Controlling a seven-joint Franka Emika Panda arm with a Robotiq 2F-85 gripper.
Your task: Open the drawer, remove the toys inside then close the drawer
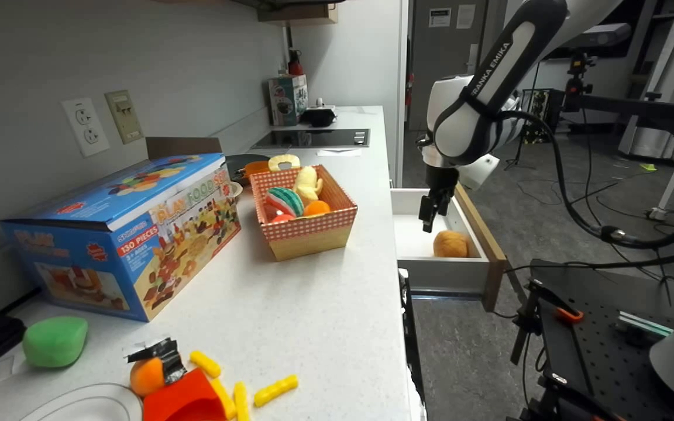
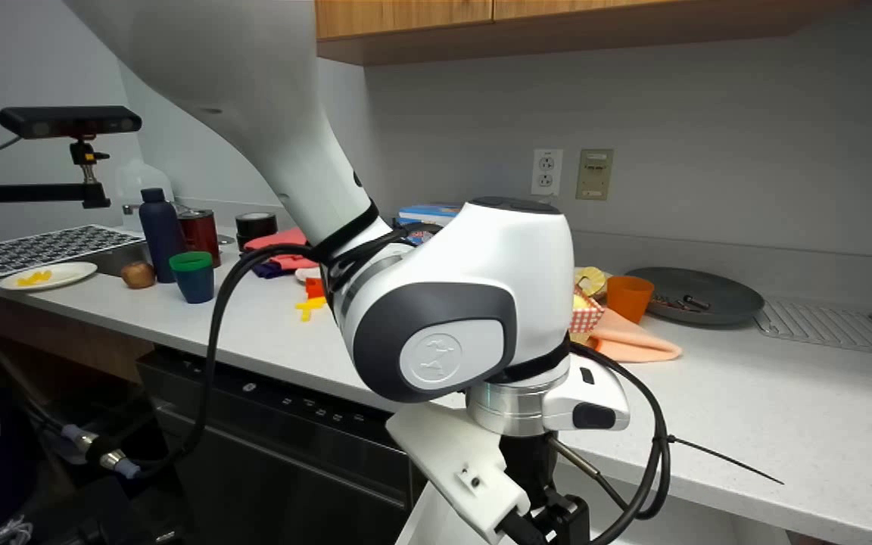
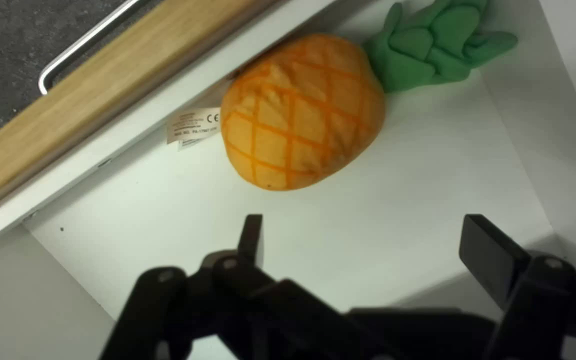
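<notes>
Black jaws spread wide, pineapple toy (image 3: pixel 302 112) clear of their gap, inside the drawer (image 3: pixel 368 215)

Along the white speckled countertop (image 1: pixel 313 327) I see a printed blue cardboard box (image 1: pixel 123 234) near a pale rectangular basket (image 1: pixel 313 238) banded in red-and-white gingham. Beside a round white plate (image 1: pixel 88 406) I make out a red toy container (image 1: pixel 182 402) with ridged yellow sticks (image 1: pixel 277 390) next to it, and near the blue box a smooth green blob (image 1: pixel 56 342). In an exterior view I find a tall dark blue bottle (image 2: pixel 162 236), and an orange plastic cup (image 2: pixel 627 297) near a round dark grey pan (image 2: pixel 720 286).
</notes>
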